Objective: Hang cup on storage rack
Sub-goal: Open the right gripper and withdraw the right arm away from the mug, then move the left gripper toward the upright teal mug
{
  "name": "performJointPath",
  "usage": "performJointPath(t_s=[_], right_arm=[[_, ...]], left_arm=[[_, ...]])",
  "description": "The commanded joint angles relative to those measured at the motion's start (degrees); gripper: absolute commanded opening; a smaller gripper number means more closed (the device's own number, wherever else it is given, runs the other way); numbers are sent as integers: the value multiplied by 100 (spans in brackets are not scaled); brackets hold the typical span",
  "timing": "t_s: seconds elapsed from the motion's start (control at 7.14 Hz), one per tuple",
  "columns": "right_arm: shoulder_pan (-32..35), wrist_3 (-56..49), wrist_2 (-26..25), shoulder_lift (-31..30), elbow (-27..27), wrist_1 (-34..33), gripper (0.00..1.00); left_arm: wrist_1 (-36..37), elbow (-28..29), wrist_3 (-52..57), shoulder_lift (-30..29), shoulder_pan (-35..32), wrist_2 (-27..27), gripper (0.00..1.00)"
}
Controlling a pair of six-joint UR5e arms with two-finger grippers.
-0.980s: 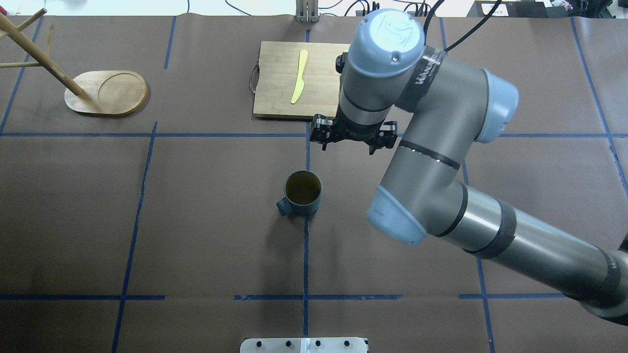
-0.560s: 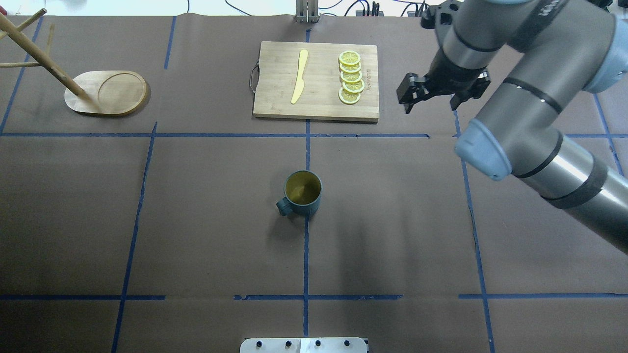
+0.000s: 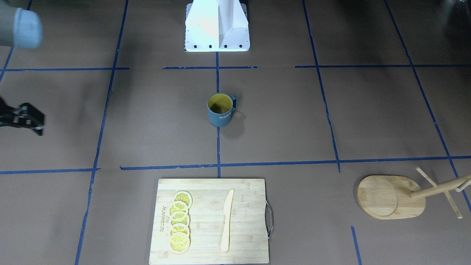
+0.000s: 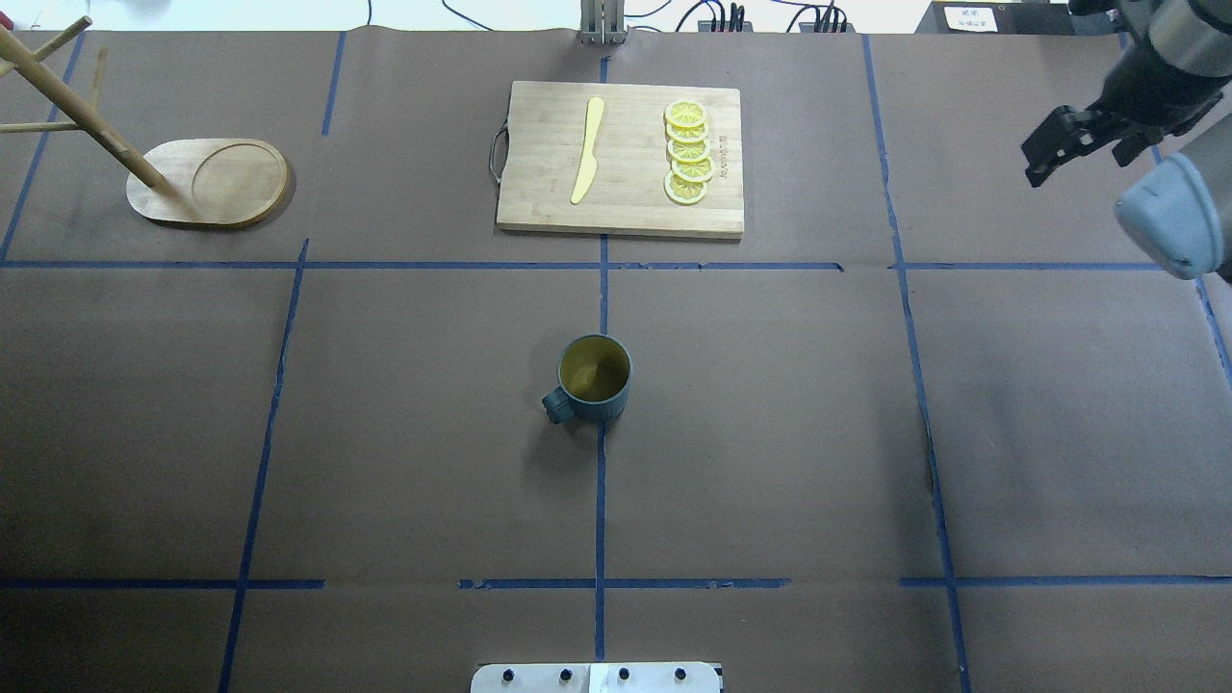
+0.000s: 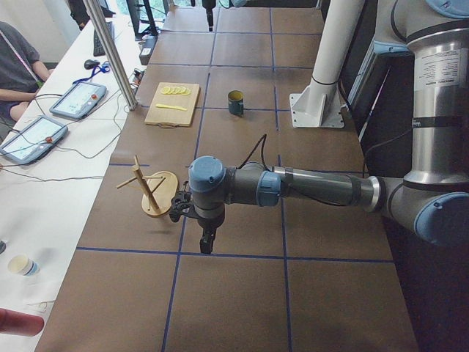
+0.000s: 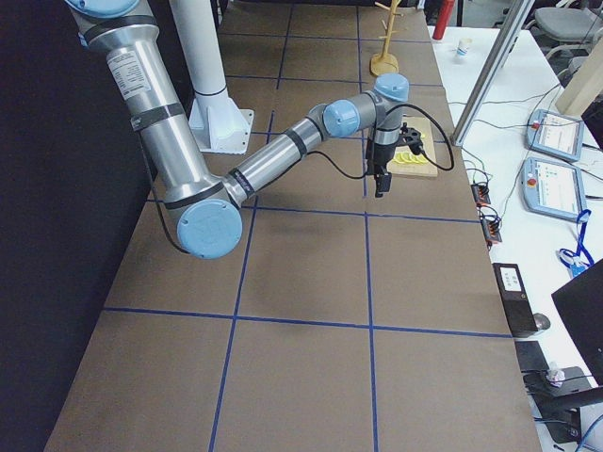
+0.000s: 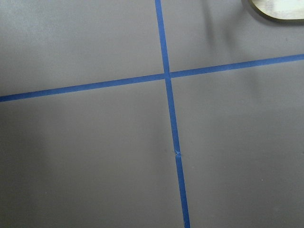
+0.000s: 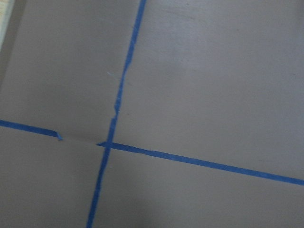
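Note:
The cup (image 4: 594, 377) stands upright at the table's middle, dark blue-grey with a yellow inside and its handle toward the near left; it also shows in the front view (image 3: 220, 109) and the left view (image 5: 235, 102). The storage rack (image 4: 207, 181) stands at the far left, with its post leaning out of frame; it also shows in the front view (image 3: 390, 197). My right gripper (image 4: 1083, 159) is open and empty at the far right edge, well away from the cup. My left gripper (image 5: 205, 238) hangs over bare table near the rack (image 5: 150, 187); it is open.
A wooden cutting board (image 4: 616, 207) with a metal handle lies at the back centre. It holds a yellow knife (image 4: 587, 149) and several lemon slices (image 4: 688, 154). The robot's base plate (image 3: 217, 25) is on the near side. Blue tape lines cross the brown table cover.
My right arm has swung from over the cutting board to the far right edge, uncovering the lemon slices. The cup and rack have not moved.

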Motion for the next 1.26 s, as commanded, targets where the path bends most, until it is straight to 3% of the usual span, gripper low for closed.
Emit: performJointPath(t_s=[0.0, 0.42, 0.56, 0.7, 1.12], right_arm=[[910, -950, 297, -974, 47, -11, 100], [1746, -3278, 271, -2468, 47, 172, 100], [1766, -3222, 271, -2882, 47, 714, 100], [1766, -2856, 271, -2912, 56, 858, 100], [1757, -2659, 271, -2886, 64, 868, 100]], left_arm=[[-547, 78, -4, -25, 7, -19, 100], [-557, 17, 14, -86, 33, -37, 100], [-740, -114, -4, -121, 50, -89, 100], [-968, -158, 14, -156, 112, -420, 100], [-2854, -317, -387, -244, 1032, -1695, 100]])
